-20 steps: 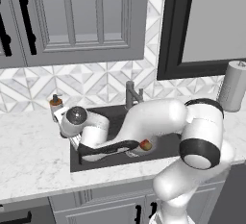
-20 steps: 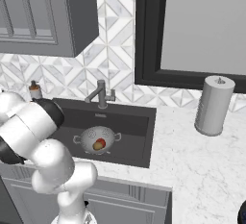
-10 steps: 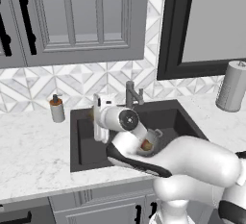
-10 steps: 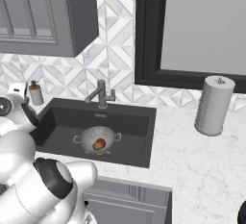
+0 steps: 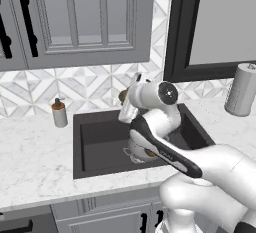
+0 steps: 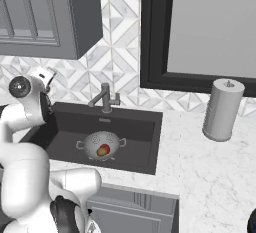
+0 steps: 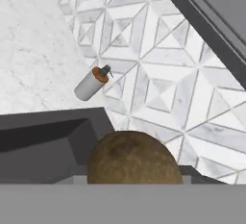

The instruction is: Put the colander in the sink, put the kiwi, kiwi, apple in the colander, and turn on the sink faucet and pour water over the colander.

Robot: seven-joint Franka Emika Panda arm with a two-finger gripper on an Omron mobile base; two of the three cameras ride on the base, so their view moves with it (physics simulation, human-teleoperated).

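My gripper (image 5: 124, 96) is shut on a brown kiwi (image 5: 122, 95), held high over the back of the dark sink (image 5: 97, 139) near the rear rim. In the hand view this kiwi (image 7: 132, 160) bulges up large at the bottom, hiding the fingertips. The silver colander (image 6: 102, 143) stands in the sink (image 6: 140, 137), near its middle. In it lie the red apple (image 6: 105, 148) and a yellowish-brown fruit (image 6: 100, 152) that looks like the other kiwi. The grey sink faucet (image 6: 105, 97) rises behind the basin with no water running. My arm hides most of the colander (image 5: 136, 153) in the left base view.
A white soap dispenser (image 5: 59, 113) with a dark pump stands on the marble counter left of the sink, also seen as the dispenser (image 7: 92, 83) in the hand view. A paper towel roll (image 6: 222, 109) stands right of the sink. Cabinets hang above, and a dark-framed window lies behind.
The hand has swung from low at the sink's left edge, rightward and upward, to above the back of the basin, carrying the kiwi. The colander and its fruit have stayed put.
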